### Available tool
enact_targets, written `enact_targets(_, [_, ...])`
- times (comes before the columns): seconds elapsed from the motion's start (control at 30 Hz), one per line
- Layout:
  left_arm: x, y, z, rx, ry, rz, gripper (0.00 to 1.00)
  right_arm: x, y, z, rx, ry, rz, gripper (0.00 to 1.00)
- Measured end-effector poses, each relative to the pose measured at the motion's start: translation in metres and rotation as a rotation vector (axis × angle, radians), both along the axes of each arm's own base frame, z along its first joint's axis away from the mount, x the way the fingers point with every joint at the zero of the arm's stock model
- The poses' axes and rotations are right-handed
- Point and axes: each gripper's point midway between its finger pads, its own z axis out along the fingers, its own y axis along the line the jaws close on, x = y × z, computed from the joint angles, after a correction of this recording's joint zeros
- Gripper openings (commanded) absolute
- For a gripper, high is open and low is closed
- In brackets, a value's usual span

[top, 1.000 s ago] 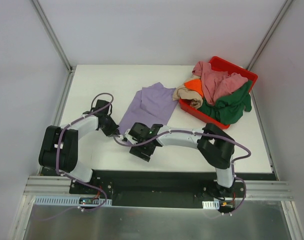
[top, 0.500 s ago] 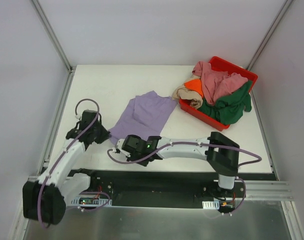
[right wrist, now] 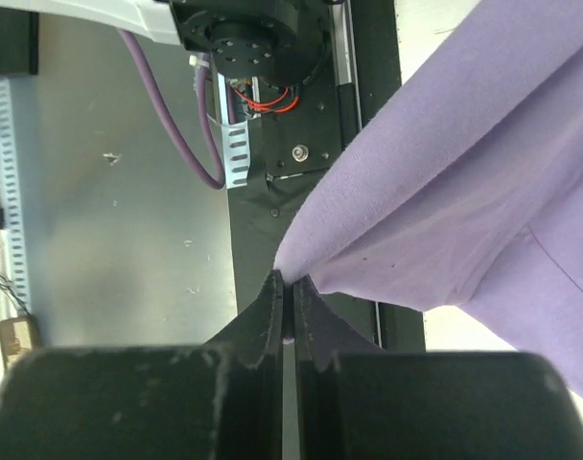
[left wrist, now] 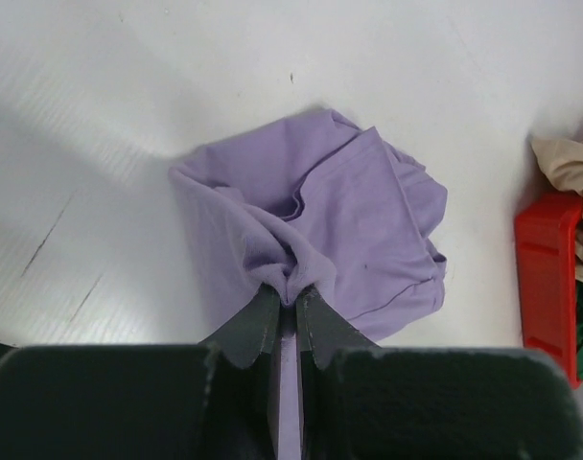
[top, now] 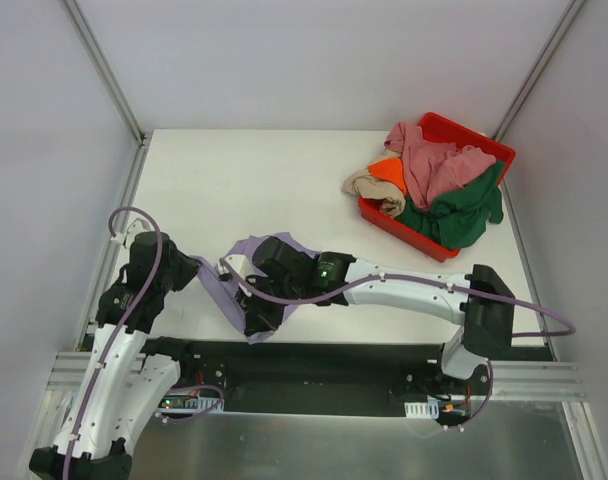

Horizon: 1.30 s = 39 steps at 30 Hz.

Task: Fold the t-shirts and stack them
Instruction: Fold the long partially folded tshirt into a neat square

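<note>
The lavender t-shirt (top: pixel 224 288) hangs bunched between my two grippers near the table's front edge. My left gripper (top: pixel 200 270) is shut on a gathered fold of it (left wrist: pixel 293 290), and the rest of the lavender shirt (left wrist: pixel 368 220) lies crumpled on the table beyond. My right gripper (top: pixel 258 322) is shut on a corner of the shirt (right wrist: pixel 290 278), and the cloth (right wrist: pixel 464 182) drapes over the table's edge. Pink (top: pixel 434 160), dark green (top: pixel 456 215), orange (top: pixel 389 170) and beige (top: pixel 369 188) t-shirts are piled in the red bin.
The red plastic bin (top: pixel 454 125) stands at the back right, with shirts spilling over its walls; its end (left wrist: pixel 546 273) shows in the left wrist view. The black base plate and cables (right wrist: pixel 272 57) lie below the right gripper. The white table (top: pixel 244 180) is walled on three sides.
The right gripper has shut on the shirt's corner. Both arms pulled the lavender shirt from the table's middle toward the near edge, and it went from spread out to bunched.
</note>
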Motion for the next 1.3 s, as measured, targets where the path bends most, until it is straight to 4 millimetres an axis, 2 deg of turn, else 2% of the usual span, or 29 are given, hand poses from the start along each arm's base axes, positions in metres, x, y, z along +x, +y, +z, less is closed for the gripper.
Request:
enact_targets(0.13, [0.007,-0.001,-0.002,0.006,0.054,0.005,0.00,0.012,-0.002,-0.001,0.007,0.067,-0.043,0.01])
enact_targets(0.37, [0.031,-0.018,-0.009,-0.035,0.105,-0.042,0.00,0.041,-0.028,-0.026,-0.049,0.120,-0.154,0.01])
enact_targets(0.5, [0.047,-0.031,-0.013,-0.064,0.119,-0.074,0.00,0.063,-0.045,-0.025,-0.043,0.127,-0.229,0.01])
enact_targets(0.73, [0.085,-0.064,0.001,-0.089,0.090,-0.157,0.00,0.092,-0.064,-0.013,-0.008,0.123,-0.313,0.01])
enact_targets(0.9, [0.107,-0.081,0.002,-0.097,0.090,-0.194,0.00,0.112,-0.079,-0.015,-0.005,0.124,-0.374,0.02])
enact_targets(1.1, [0.128,-0.098,-0.004,-0.101,0.109,-0.225,0.00,0.137,-0.101,-0.026,-0.022,0.135,-0.460,0.02])
enact_targets(1.3, [0.152,-0.118,-0.018,-0.105,0.152,-0.267,0.00,0.154,-0.115,-0.032,-0.030,0.133,-0.513,0.03])
